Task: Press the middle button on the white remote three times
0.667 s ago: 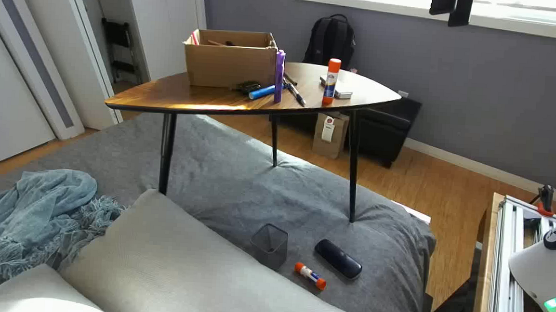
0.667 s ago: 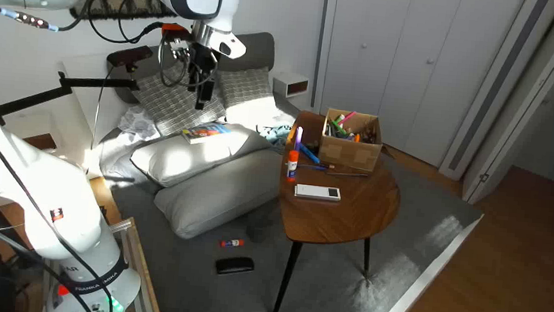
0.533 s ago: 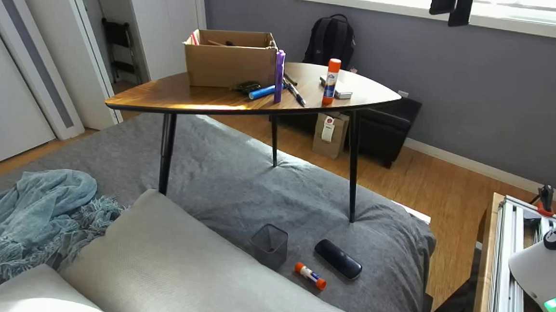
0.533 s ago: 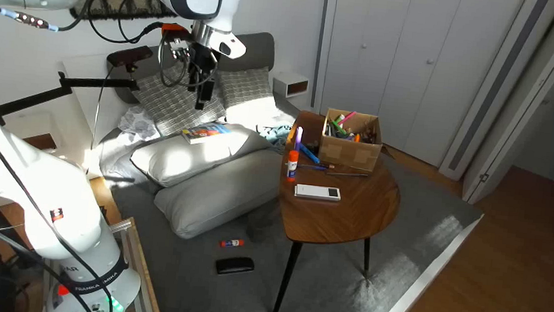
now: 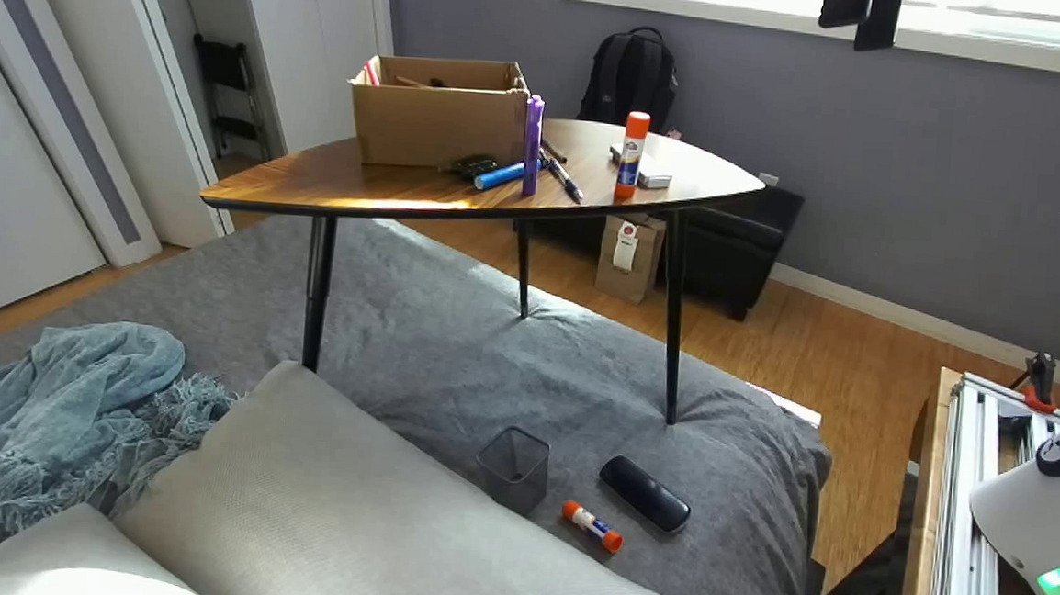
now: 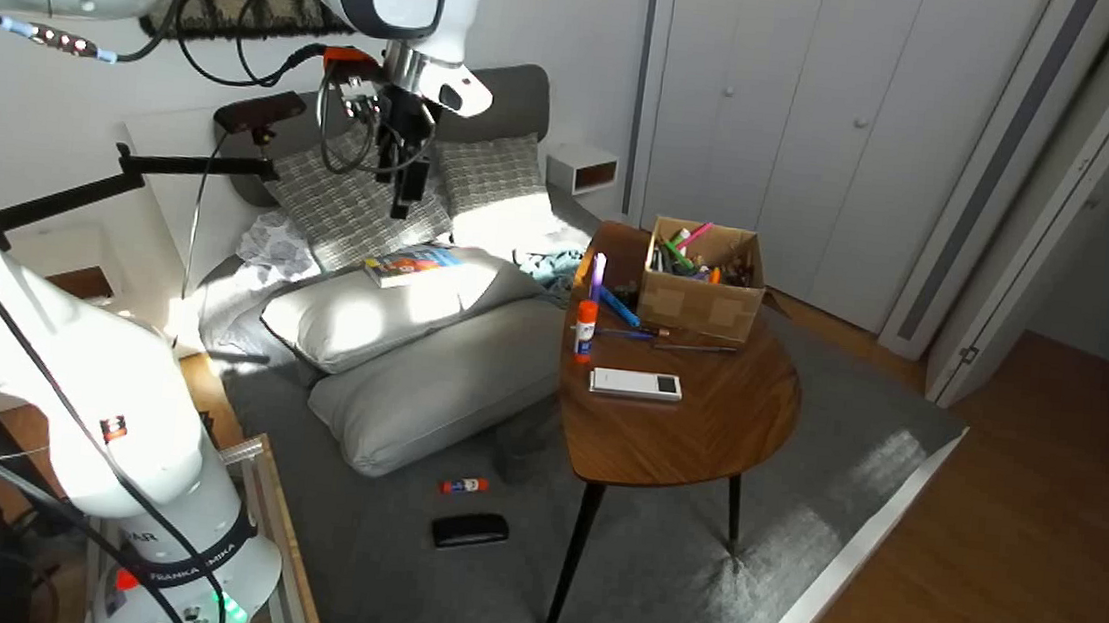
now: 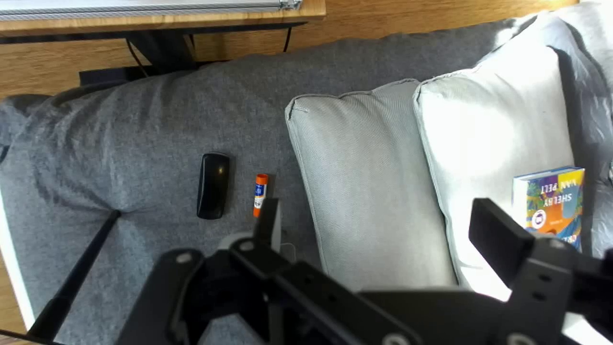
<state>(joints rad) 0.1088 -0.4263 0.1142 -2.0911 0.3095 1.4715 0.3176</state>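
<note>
One white remote (image 6: 635,385), two glue sticks (image 6: 585,332), one gripper (image 7: 377,224), jaws wide apart.

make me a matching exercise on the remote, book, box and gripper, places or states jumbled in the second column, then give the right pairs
Column one
1 remote
2 book
3 box
4 gripper

Column two
A lying on a pillow
B open, hanging in the air
C white, lying flat on the table
D brown, with pens inside

Right pairs
1-C, 2-A, 3-D, 4-B
</note>
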